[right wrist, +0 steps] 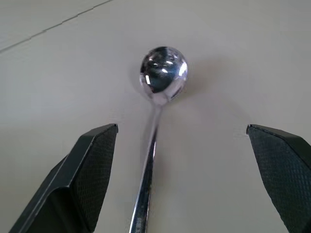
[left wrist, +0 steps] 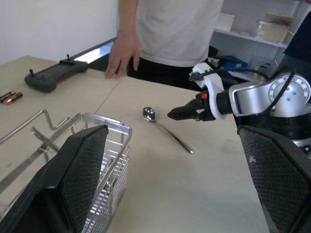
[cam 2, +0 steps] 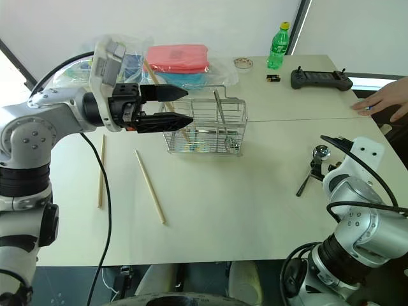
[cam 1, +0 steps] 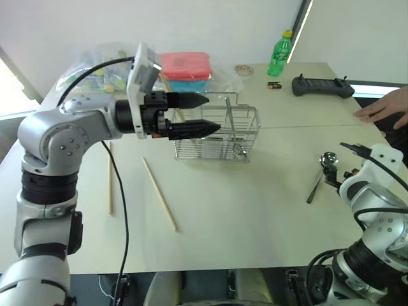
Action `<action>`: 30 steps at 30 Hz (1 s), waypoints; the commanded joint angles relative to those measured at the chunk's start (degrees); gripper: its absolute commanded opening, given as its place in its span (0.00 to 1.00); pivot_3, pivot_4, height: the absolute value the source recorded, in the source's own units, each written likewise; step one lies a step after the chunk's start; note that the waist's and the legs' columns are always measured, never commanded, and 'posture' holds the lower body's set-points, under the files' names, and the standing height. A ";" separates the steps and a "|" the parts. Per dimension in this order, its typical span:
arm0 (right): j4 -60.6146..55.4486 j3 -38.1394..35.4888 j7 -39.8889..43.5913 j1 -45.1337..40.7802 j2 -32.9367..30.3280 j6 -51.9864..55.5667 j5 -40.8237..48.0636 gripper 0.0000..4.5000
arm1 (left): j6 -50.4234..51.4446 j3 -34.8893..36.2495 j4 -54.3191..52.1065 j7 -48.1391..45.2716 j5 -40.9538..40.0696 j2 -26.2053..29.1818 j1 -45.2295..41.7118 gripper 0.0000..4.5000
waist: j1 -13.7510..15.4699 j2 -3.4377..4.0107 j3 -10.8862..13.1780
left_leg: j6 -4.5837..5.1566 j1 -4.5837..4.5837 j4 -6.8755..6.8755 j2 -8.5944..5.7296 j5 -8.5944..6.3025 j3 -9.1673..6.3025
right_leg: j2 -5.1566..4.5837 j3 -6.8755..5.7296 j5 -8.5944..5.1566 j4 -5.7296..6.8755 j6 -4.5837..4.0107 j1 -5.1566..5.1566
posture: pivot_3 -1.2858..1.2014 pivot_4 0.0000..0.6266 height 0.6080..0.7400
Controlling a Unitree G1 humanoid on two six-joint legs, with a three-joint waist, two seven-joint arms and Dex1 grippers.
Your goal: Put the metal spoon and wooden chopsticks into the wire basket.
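The metal spoon lies on the pale table at the right, bowl pointing away from me. My right gripper is open just above its handle, one finger on each side, not touching it. The wire basket stands in the middle of the table. My left gripper hovers open and level at the basket's left end, holding nothing. Two wooden chopsticks lie flat on the left, one slanting and the other nearly straight.
A folded red bundle on a blue one and clear bags sit behind the basket. At the back right are a green bottle, batteries and a black controller. A person's hand rests at the right edge.
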 commanded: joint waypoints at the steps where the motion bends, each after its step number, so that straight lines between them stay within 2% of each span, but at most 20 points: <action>1: -0.66 -0.33 0.19 -1.70 1.12 0.39 -1.48 0.97 | -0.89 1.01 -0.60 0.11 0.60 -0.53 -1.78 1.00 | -0.07 0.02 0.00 | 0.00 0.03 0.00 0.00 0.00 0.02 | 0.00 0.05 0.00 0.07 0.00 -0.02 | 0.52 0.24 0.69; 12: 9.38 4.94 2.21 -4.95 0.24 -4.57 -4.91 0.97 | 2.28 1.15 -1.89 0.41 -1.86 -2.93 -3.07 1.00 | -0.18 0.02 0.00 | 0.00 0.16 0.01 0.01 0.02 0.05 | 0.04 0.20 -0.03 0.40 -0.03 -0.13 | 0.52 0.24 0.69; 16: 12.60 7.10 2.50 -4.33 0.24 -8.00 -5.79 0.97 | 2.52 -0.73 -4.38 -3.08 -1.34 -0.91 -1.44 1.00 | -0.19 0.02 0.00 | 0.00 0.16 -0.03 0.01 0.02 0.07 | 0.05 0.22 -0.03 0.40 -0.03 -0.15 | 0.52 0.24 0.69; 24: 17.31 8.13 1.07 -4.32 1.76 -13.74 -7.50 0.97 | -3.94 -6.69 -7.36 -12.23 6.28 4.06 0.34 1.00 | -0.10 0.03 0.01 | -0.01 0.15 -0.02 0.01 0.02 0.09 | 0.06 0.26 -0.06 0.39 -0.08 -0.18 | 0.52 0.24 0.69; 30: 19.76 8.70 0.85 -3.31 1.90 -16.72 -7.72 0.97 | -4.82 -7.29 -7.20 -13.39 7.64 3.58 0.03 1.00 | -0.18 0.03 0.01 | -0.01 0.15 -0.03 0.01 0.02 0.10 | 0.06 0.29 -0.14 0.39 -0.23 -0.17 | 0.52 0.24 0.69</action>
